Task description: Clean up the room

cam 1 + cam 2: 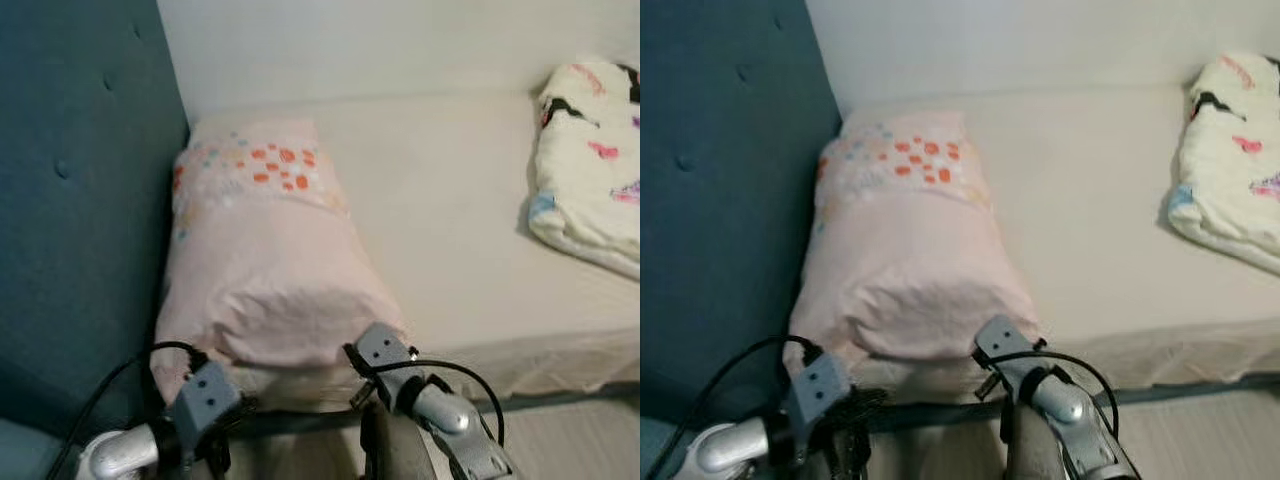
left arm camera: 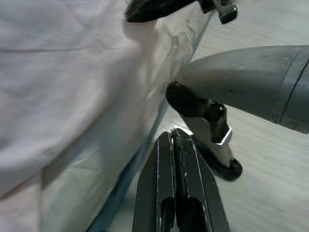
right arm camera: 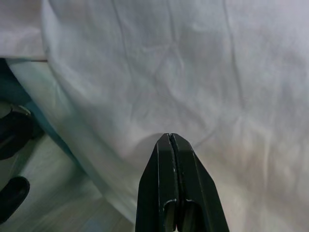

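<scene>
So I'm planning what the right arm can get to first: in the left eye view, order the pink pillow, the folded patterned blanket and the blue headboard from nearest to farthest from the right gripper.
1. Pink pillow: right at the right gripper, at the bed's near edge.
2. Blue headboard: off to the robot's left, beyond the pillow.
3. Folded patterned blanket: far right on the bed.

A home bedroom: bed [image 1: 470, 250] with cream sheet, pink pillow [image 1: 265, 270] against a teal tufted headboard [image 1: 80, 200], folded patterned blanket [image 1: 590, 160].
</scene>
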{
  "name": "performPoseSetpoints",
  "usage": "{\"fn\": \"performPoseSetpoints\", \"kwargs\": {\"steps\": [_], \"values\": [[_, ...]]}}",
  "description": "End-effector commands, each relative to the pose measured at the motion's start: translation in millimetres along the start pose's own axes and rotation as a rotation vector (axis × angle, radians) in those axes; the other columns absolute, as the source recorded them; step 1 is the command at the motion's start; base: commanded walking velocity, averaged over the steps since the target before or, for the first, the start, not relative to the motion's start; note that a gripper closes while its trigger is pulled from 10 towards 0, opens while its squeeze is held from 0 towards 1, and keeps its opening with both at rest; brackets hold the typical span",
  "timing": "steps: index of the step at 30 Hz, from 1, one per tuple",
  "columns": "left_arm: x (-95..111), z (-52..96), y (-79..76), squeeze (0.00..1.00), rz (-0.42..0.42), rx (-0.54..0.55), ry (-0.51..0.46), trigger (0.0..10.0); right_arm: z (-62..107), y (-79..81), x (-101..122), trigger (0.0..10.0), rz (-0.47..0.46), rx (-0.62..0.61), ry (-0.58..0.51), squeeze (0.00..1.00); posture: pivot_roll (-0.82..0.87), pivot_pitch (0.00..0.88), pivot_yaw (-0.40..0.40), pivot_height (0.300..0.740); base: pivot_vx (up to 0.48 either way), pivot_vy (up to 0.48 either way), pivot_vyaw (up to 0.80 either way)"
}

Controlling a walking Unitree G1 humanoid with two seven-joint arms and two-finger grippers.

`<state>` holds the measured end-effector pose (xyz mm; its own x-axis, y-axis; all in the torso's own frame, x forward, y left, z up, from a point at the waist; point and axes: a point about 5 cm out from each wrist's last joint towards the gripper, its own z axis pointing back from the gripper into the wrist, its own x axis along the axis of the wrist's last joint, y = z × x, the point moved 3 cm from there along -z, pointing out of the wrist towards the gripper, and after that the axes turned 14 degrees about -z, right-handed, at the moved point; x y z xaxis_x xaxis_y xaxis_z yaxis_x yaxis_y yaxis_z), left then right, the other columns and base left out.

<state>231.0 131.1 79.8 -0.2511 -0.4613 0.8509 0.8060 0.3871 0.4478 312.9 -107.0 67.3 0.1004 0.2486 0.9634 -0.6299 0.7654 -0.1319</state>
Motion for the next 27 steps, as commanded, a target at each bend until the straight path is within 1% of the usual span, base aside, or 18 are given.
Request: {"fn": "performPoseSetpoints", "kwargs": {"steps": [1, 2, 4, 5, 6, 8, 9, 12, 13, 14, 16, 19, 20, 22, 24, 25, 26, 27], "values": [[-2, -2.7, -5.2, 0.00, 0.017, -0.022, 0.009, 0.0, -0.6, 4.0, -1, 0.0, 0.017, 0.034, 0.004, 0.00, -0.04, 0.371, -0.076, 0.578, 0.000, 0.000, 0.00], [1, -3.6, -2.6, 0.00, 0.013, -0.020, 0.001, 0.0, -1.6, 2.6, 4, 0.0, 0.033, 0.043, 0.001, 0.00, -0.04, 0.375, -0.077, 0.578, 0.000, 0.000, 0.00], [1, -3.6, -2.6, 0.00, 0.013, -0.020, 0.001, 0.0, -1.6, 2.6, 4, 0.0, 0.033, 0.043, 0.001, 0.00, -0.04, 0.375, -0.077, 0.578, 0.000, 0.000, 0.00], [1, -6.3, 2.5, 0.00, -0.008, -0.004, 0.008, 0.0, -4.1, 0.5, 10, 0.0, 0.050, 0.050, -0.005, 0.00, -0.04, 0.384, -0.075, 0.578, 0.000, 0.000, 0.00], [-1, -9.5, 9.1, 0.00, -0.049, 0.014, 0.028, 0.0, -7.1, -2.2, 17, 0.0, 0.078, 0.056, -0.011, 0.00, -0.05, 0.389, -0.075, 0.578, 0.000, 0.000, 0.00], [-7, -18.8, 27.3, 0.00, -0.130, 0.099, 0.092, 0.0, -12.0, -8.6, 28, 0.0, 0.120, 0.056, -0.022, 0.00, -0.06, 0.395, -0.075, 0.578, 0.000, 0.000, 0.00], [-7, -18.8, 27.3, 0.00, -0.130, 0.099, 0.092, 0.0, -12.0, -8.6, 28, 0.0, 0.120, 0.056, -0.022, 0.00, -0.06, 0.395, -0.075, 0.578, 0.000, 0.000, 0.00], [-11, -27.6, 49.6, 0.00, -0.169, 0.226, 0.143, 0.0, -15.4, -13.8, 35, 0.0, 0.165, 0.044, -0.030, 0.00, -0.06, 0.395, -0.070, 0.578, 0.000, 0.000, 0.00], [-11, -27.6, 49.6, 0.00, -0.169, 0.226, 0.143, 0.0, -15.4, -13.8, 35, 0.0, 0.165, 0.044, -0.030, 0.00, -0.06, 0.395, -0.070, 0.578, 0.000, 0.000, 0.00], [-11, -29.4, 55.4, 0.00, -0.169, 0.263, 0.149, 0.0, -16.1, -14.8, 37, 0.0, 0.190, 0.037, -0.037, 0.00, -0.07, 0.393, -0.069, 0.578, 0.000, 0.000, 0.00], [-9, -36.7, 65.6, 0.00, -0.160, 0.325, 0.153, 0.0, -19.0, -19.7, 41, 0.0, 0.200, -0.004, -0.051, 0.00, -0.07, 0.390, -0.064, 0.578, 0.000, 0.000, 0.00], [-9, -40.9, 67.8, 0.00, -0.169, 0.341, 0.156, 0.0, -20.6, -21.5, 39, 0.0, 0.203, -0.018, -0.044, 0.00, -0.07, 0.386, -0.060, 0.578, 0.000, 0.000, 0.00], [-10, -47.5, 69.5, 0.00, -0.173, 0.362, 0.170, 0.0, -23.1, -22.9, 35, 0.0, 0.213, -0.029, -0.022, 0.00, -0.08, 0.385, -0.054, 0.578, 0.000, 0.000, 0.00], [-18, -66.0, 71.5, 0.00, -0.183, 0.400, 0.222, 0.0, -29.9, -28.3, 22, 0.0, 0.254, -0.062, 0.039, 0.00, -0.08, 0.385, -0.049, 0.578, 0.000, 0.000, 0.00], [-18, -66.0, 71.5, 0.00, -0.183, 0.400, 0.222, 0.0, -29.9, -28.3, 22, 0.0, 0.254, -0.062, 0.039, 0.00, -0.08, 0.385, -0.049, 0.578, 0.000, 0.000, 0.00], [-21, -74.6, 73.9, 0.00, -0.207, 0.418, 0.249, 0.0, -33.2, -32.6, 19, 0.0, 0.279, -0.083, 0.067, 0.00, -0.09, 0.391, -0.031, 0.578, 0.000, 0.000, 0.00], [-21, -90.9, 77.9, 0.00, -0.247, 0.426, 0.281, 0.0, -38.8, -43.3, 18, 0.0, 0.320, -0.131, 0.109, 0.00, -0.09, 0.393, -0.013, 0.578, 0.000, 0.000, 0.00], [-19, -104.3, 81.3, 0.00, -0.276, 0.419, 0.305, 0.0, -42.3, -53.9, 20, 0.0, 0.372, -0.176, 0.141, 0.00, -0.09, 0.394, -0.005, 0.578, 0.000, 0.000, 0.00]]}}
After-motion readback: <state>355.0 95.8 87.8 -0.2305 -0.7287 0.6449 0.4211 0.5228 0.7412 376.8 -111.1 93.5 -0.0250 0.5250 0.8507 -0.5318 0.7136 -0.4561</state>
